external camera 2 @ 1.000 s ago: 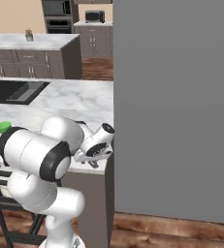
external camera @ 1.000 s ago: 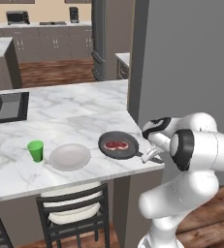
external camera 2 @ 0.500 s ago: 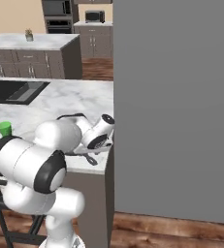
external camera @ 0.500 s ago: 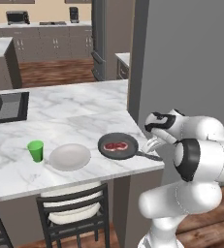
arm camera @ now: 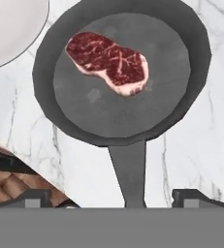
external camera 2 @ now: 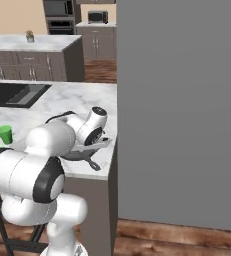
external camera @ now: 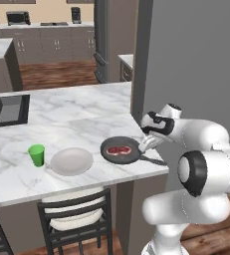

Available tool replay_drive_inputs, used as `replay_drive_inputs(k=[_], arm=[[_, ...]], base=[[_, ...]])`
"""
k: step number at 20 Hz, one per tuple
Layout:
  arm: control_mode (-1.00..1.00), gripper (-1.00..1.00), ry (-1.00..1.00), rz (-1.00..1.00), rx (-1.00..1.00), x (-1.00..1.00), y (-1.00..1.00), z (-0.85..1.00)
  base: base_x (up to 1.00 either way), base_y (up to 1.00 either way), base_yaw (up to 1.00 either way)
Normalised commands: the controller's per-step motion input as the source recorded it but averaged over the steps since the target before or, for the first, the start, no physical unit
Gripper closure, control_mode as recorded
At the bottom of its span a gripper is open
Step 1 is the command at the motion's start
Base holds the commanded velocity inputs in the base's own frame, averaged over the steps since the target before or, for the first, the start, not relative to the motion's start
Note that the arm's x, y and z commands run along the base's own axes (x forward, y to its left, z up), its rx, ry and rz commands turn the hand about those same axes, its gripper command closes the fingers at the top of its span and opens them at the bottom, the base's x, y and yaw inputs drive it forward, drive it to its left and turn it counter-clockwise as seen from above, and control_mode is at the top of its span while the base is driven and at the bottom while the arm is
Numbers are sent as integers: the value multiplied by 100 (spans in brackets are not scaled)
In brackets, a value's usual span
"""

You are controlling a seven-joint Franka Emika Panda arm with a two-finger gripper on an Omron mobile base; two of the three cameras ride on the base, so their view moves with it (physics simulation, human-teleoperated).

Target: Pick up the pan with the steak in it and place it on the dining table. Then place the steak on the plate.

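The dark grey pan rests on the marble dining table near its right front corner, its handle pointing toward me. The red steak lies flat inside the pan, toward its far left. My gripper hovers just above the handle near the pan's rim, open, with the fingertips wide on either side of the handle and nothing held. The pale plate sits just left of the pan, empty. In the right base view the pan peeks out beneath my hand.
A small green cup stands left of the plate. A dark chair is tucked under the table's front edge. A tall grey wall panel rises right of the table. A black sink is set in the far left.
The jaws have opened and let go of the pan handle, and the hand has lifted slightly off it. The pan and steak stay put on the table.
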Motion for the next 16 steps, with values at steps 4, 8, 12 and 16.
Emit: replay_drive_inputs(k=[4, 8, 12, 16], arm=[[-100, -100, 0, 0, -14, 34, 59, -1], [-100, -100, 2, 0, -8, 57, 52, 0], [-100, -100, 3, 0, -2, 54, 29, 0], [-100, -100, 0, 1, 0, 10, 1, 0]], base=[[0, 0, 0], [0, 0, 0], [0, 0, 0], [0, 0, 0]])
